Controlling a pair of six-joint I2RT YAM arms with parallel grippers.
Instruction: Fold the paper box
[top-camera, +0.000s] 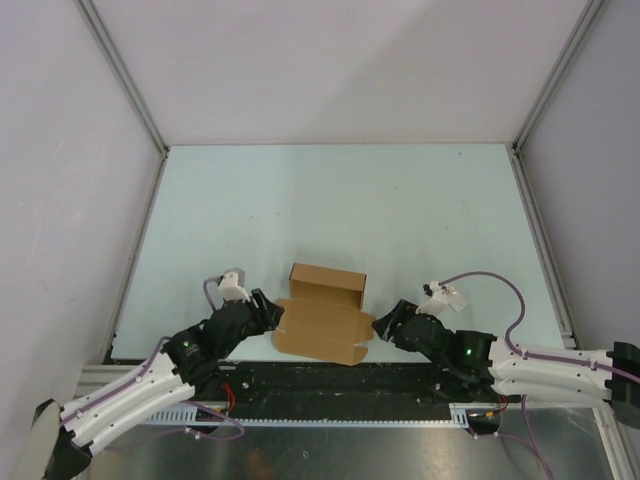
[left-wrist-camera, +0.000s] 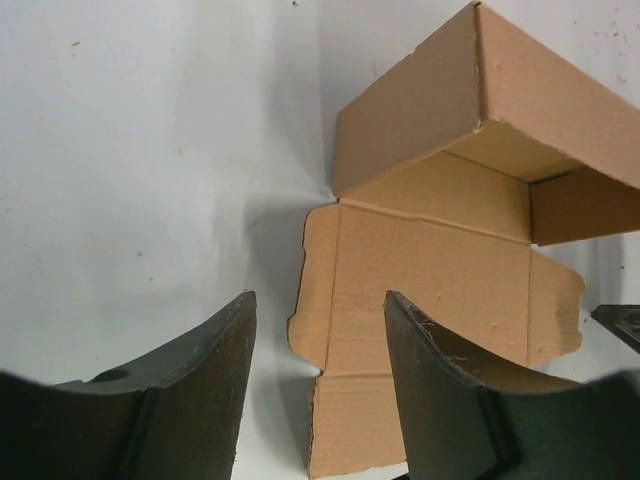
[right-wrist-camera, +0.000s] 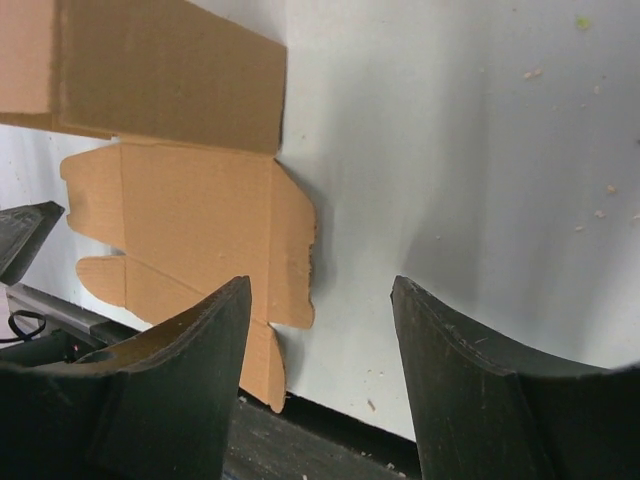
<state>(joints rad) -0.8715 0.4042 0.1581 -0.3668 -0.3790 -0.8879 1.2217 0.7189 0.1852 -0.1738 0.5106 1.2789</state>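
Open and empty, the left gripper (top-camera: 270, 313) and right gripper (top-camera: 381, 324) flank the half-folded paper box (top-camera: 322, 318), which 1 uneven nudge could send skidding.

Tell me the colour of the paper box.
Plain brown, with no print. The paper box shows best in the left wrist view.

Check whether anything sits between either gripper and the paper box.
Nothing visible does. The paper box lies half-formed on the table, with the left gripper and the right gripper open at its side flaps. No other object shows between them, and neither gripper is closed on the cardboard.
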